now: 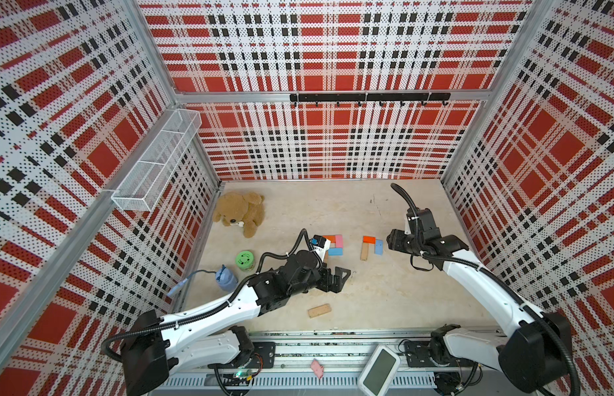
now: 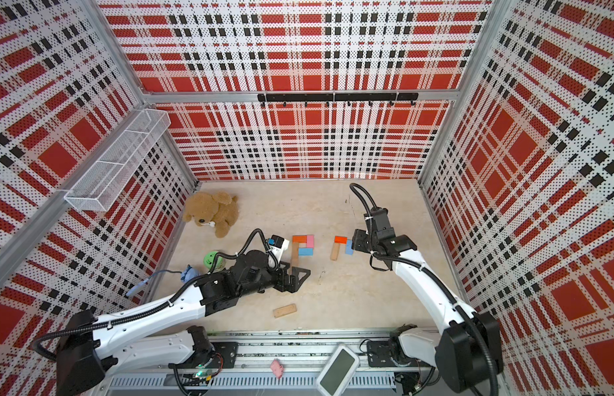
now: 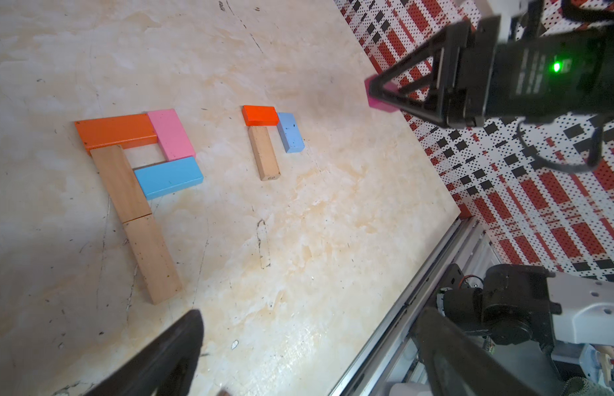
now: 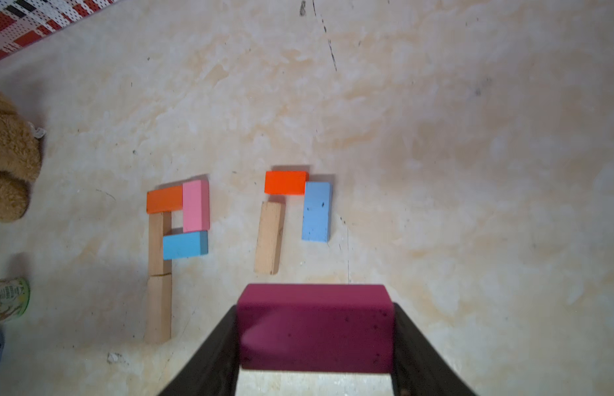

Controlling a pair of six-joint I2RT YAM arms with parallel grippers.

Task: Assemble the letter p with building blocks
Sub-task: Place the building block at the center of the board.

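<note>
1. A finished p (image 3: 120,178) is laid on the table (image 3: 298,274).
2. Beside it, a second p (image 3: 260,115) is part-built from three blocks (image 3: 291,132).
3. The magenta block (image 4: 314,308) is gripped aloft nearby by the right pincer (image 4: 316,329); the left pincer (image 1: 341,276) is spread empty.

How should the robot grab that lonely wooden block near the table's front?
Probably from straight above, pinching the lone wooden block across its two long sides, near the middle. It lies flat and slanted, so the open left pincer would turn to match.
</note>
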